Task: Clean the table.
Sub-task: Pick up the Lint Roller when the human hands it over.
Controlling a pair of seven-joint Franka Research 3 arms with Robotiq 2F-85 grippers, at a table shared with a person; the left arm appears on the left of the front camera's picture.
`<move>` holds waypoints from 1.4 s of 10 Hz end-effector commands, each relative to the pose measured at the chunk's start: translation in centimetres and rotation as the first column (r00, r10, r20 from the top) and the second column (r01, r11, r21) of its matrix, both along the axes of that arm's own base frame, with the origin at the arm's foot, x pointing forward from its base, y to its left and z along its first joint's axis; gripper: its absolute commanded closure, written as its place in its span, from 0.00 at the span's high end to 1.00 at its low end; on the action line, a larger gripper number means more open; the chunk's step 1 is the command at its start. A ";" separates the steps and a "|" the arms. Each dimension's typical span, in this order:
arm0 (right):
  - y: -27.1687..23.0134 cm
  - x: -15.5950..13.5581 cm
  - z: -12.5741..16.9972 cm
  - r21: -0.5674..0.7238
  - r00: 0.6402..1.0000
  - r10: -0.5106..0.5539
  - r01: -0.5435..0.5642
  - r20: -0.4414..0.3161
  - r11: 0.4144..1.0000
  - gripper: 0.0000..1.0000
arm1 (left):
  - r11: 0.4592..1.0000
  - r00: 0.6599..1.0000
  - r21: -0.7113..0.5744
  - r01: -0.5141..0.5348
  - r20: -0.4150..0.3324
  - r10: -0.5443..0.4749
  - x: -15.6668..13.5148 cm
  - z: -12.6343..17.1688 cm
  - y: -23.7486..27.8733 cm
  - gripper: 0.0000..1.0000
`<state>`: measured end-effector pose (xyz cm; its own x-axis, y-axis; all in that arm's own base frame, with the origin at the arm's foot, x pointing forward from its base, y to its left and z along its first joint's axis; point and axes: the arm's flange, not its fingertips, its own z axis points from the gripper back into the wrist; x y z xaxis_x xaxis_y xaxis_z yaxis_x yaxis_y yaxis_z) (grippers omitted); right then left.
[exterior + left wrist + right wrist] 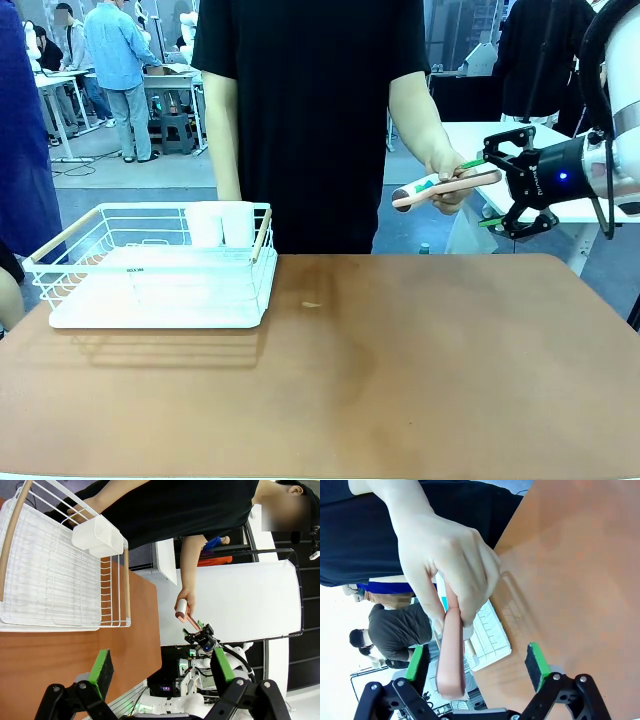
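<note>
The table (400,380) has a reddish-brown top with a small pale crumb (311,304) near its middle. At its far right a person's hand (447,172) holds out a pink-handled tool (425,190) with a white roller-like head. My right gripper (480,192) is open, and the handle's end lies between its fingers without being clamped. In the right wrist view the pink handle (451,650) points down between the open right gripper (476,665), with the hand (445,555) still gripping it. My left gripper (162,667) hangs open above the table (50,650), holding nothing.
A white wire dish rack (60,245) with wooden handles sits at the table's far left, with a white cup holder (222,222) on its far side. The rack (115,595) lies ahead of my left gripper. A white-topped table (480,135) stands behind the right arm.
</note>
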<state>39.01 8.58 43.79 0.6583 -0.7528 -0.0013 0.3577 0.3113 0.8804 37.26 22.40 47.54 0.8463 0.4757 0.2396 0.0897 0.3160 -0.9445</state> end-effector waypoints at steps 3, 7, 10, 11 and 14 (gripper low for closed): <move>0.8 0.9 -0.5 -0.006 0.999 -0.020 0.020 0.040 1.000 1.00 | 1.000 1.000 -0.001 -0.005 0.006 0.005 -0.1 0.2 0.1 1.00; 1.4 1.4 0.1 -0.012 0.999 -0.012 0.013 0.043 1.000 1.00 | 1.000 1.000 -0.001 -0.005 0.006 0.005 -0.1 0.2 0.1 1.00; 1.6 2.0 0.0 -0.008 0.999 -0.016 0.016 0.038 1.000 0.98 | 1.000 1.000 -0.001 -0.005 0.006 0.005 -0.1 0.2 0.1 1.00; 1.5 2.0 0.0 -0.007 0.999 -0.018 0.018 0.041 1.000 0.80 | 1.000 1.000 -0.001 -0.005 0.006 0.005 -0.1 0.2 0.1 1.00; 1.5 2.0 0.1 -0.012 0.999 -0.018 0.018 0.047 1.000 0.58 | 1.000 1.000 -0.001 -0.005 0.006 0.005 -0.1 0.2 0.1 1.00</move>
